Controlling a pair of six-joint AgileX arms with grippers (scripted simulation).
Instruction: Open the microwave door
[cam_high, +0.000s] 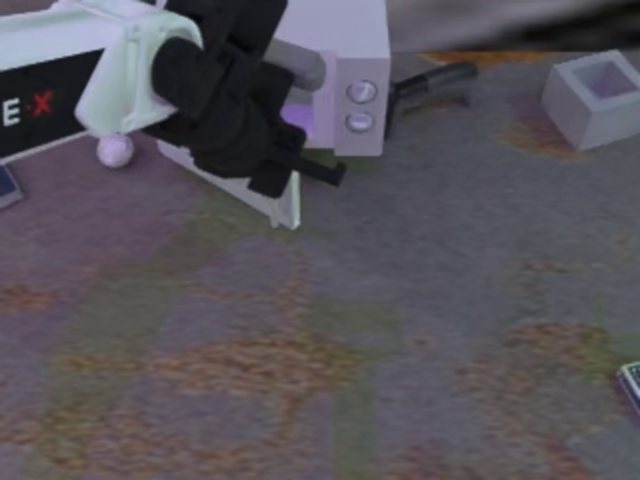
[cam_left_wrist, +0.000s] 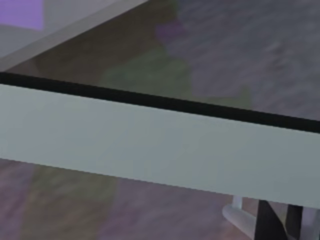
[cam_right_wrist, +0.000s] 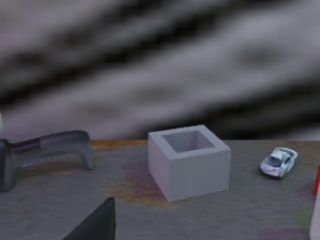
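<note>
The left gripper (cam_high: 300, 165) of the AgileX pair hangs at the back of the table, left of the middle, its black fingers pointing toward the front of the microwave (cam_high: 345, 60); whether they are clamped on anything cannot be told, since the wrist hides the contact from above. The microwave door (cam_high: 282, 205) stands swung out from the white body at an angle, its free edge toward the table's middle, and a sliver of pale purple interior shows behind it. In the left wrist view the door's pale edge (cam_left_wrist: 160, 145) fills the width, seemingly just beside the camera. A small white ball (cam_high: 114, 150) lies under the left arm. A grey open-topped cube (cam_high: 598, 95) sits at the far right, with a dark handheld tool (cam_high: 432, 80) between it and the microwave. The right wrist view adds a small white toy car (cam_right_wrist: 278, 162) near the cube.
</note>
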